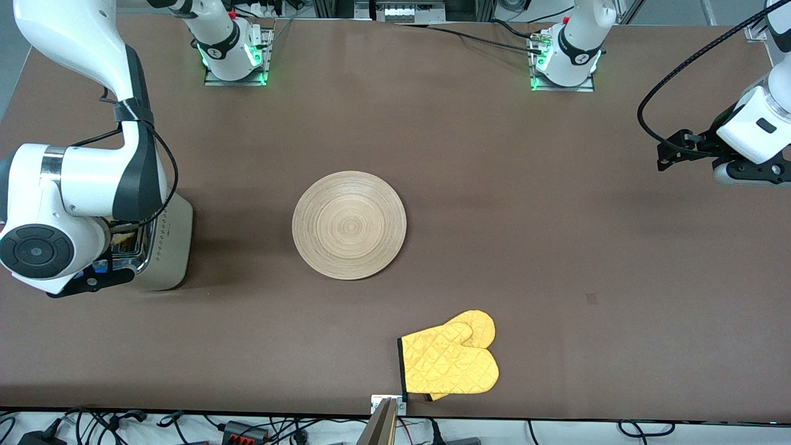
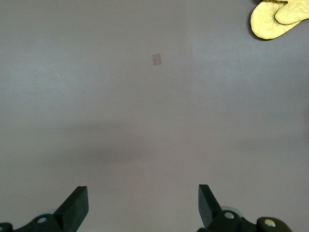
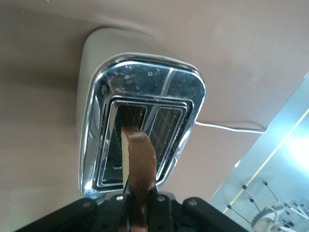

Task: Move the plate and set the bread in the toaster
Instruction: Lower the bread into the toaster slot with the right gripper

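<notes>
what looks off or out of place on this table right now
Nothing stands out. The right hand holds the bread edge-down over a toaster slot; the plate lies flat and bare.

The right gripper point(image 3: 137, 212) hangs over the toaster point(image 1: 164, 247) at the frame's left edge, blocking its slots. Bare table point(image 1: 556, 216) lies open around the plate point(image 1: 349, 225) at centre. Only the yellow mitt point(image 1: 450, 362) obstructs the lower middle.

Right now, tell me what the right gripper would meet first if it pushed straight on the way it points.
The right gripper, shut on the brown-crusted bread slice, points down at the chrome-topped toaster. The bread would likely meet a slot first; depth is unclear.
</notes>
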`<state>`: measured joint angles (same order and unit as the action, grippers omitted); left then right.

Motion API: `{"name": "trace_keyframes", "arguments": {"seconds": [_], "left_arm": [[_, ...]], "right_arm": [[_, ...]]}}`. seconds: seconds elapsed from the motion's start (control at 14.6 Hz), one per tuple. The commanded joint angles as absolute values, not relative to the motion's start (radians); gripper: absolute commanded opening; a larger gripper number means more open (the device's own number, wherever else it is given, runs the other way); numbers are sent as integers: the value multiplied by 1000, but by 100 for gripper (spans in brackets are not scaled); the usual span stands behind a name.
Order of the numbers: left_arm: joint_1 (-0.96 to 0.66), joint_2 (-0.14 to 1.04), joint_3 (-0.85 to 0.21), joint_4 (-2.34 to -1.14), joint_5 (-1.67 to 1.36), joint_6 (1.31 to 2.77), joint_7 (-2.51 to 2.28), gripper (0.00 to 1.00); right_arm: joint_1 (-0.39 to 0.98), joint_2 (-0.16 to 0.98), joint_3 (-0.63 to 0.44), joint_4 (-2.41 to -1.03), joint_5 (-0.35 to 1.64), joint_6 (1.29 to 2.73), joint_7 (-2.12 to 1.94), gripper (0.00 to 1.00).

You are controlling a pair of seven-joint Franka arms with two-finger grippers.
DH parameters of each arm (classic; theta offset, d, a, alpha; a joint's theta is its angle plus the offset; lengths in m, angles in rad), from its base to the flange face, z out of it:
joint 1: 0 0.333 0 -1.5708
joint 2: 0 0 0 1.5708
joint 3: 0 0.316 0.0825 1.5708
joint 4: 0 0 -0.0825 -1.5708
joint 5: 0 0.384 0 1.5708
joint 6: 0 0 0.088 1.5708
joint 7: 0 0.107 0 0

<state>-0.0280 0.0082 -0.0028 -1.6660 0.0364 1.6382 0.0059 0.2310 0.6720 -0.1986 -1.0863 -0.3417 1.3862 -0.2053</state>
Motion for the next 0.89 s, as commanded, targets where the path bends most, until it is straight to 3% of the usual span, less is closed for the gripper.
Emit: {"name": "trace_keyframes", "arguments": {"seconds": [0.0, 0.41, 0.48, 0.62, 0.82], "left_arm": [[-25, -11, -5, -1675, 25, 1629, 5, 100], [-25, -11, -5, -1675, 25, 1629, 6, 100], [-25, -11, -5, -1675, 25, 1629, 5, 100], [-25, -11, -5, -1675, 25, 1629, 5, 100], [-25, -11, -5, -1675, 25, 1629, 5, 100]], "right_arm": [[221, 690, -198, -1048, -295, 1387, -148, 0], [160, 706, -198, -1049, -193, 1396, -97, 1], [152, 706, -199, -1051, -171, 1394, -100, 37], [123, 701, -199, -1051, -89, 1393, -98, 100], [114, 692, -196, -1051, -49, 1385, -94, 100]]}}
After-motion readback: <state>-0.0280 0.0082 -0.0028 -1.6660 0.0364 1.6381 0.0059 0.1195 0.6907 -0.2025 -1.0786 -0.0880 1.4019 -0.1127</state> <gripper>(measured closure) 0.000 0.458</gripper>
